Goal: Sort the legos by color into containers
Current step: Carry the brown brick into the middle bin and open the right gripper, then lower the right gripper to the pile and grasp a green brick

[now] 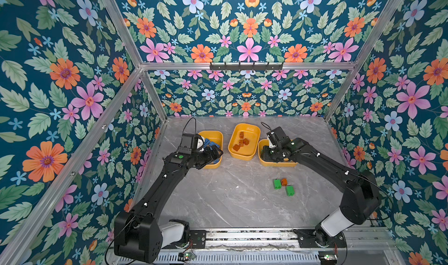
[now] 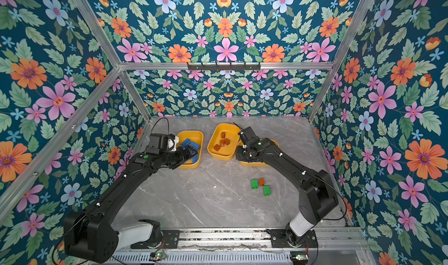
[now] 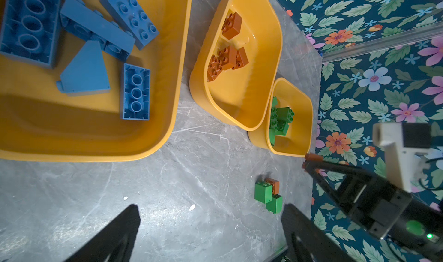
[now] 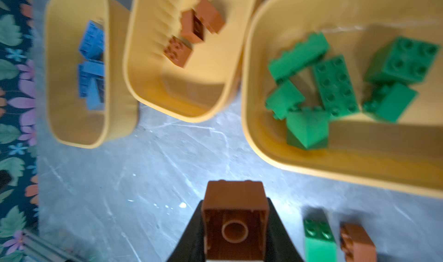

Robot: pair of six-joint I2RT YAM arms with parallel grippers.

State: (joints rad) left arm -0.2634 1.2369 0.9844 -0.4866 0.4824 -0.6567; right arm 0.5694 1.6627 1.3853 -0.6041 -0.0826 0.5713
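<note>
Brown lego (image 4: 235,224) apparently between right fingers (image 4: 191,244)

Both top views are bright, evenly lit and sharp, with the frame rails (image 1: 122,28) splaying towards the corners. The bench (image 1: 218,203) carries a pale sheen and only soft shadows. The left wrist view is crisp, its blue-brick tub (image 3: 167,81) shadowed inside. The right wrist view is smeared, worst across the middle tub (image 4: 148,45); the brown brick (image 4: 236,215) nearest the lens is clearest.
</note>
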